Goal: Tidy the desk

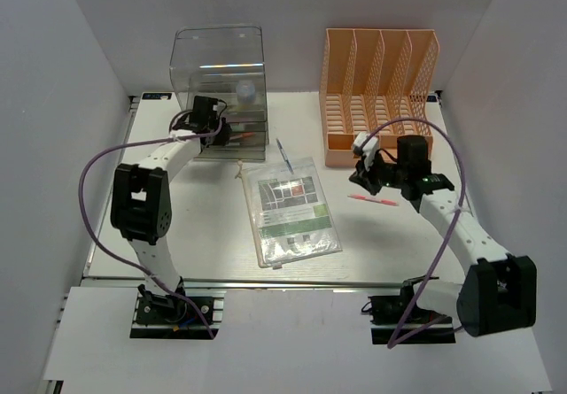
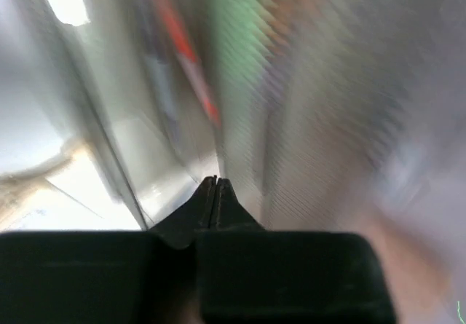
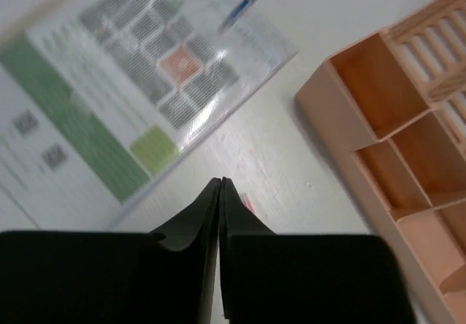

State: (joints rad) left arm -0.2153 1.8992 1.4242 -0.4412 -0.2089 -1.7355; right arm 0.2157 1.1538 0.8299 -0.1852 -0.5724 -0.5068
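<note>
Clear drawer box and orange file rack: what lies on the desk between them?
In the top view, mostly bare desk; only a blue pen lies at the front of the gap between clear drawer box and orange file rack.

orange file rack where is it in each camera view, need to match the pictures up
Top external: the orange file rack stands at the upper right.
Left wrist: it cannot be made out; the picture is badly blurred.
Right wrist: the rack runs along the right edge.
Shared landmark: the sleeved sheet with a green band, in the centre of the top view and at the upper left of the right wrist view.
</note>
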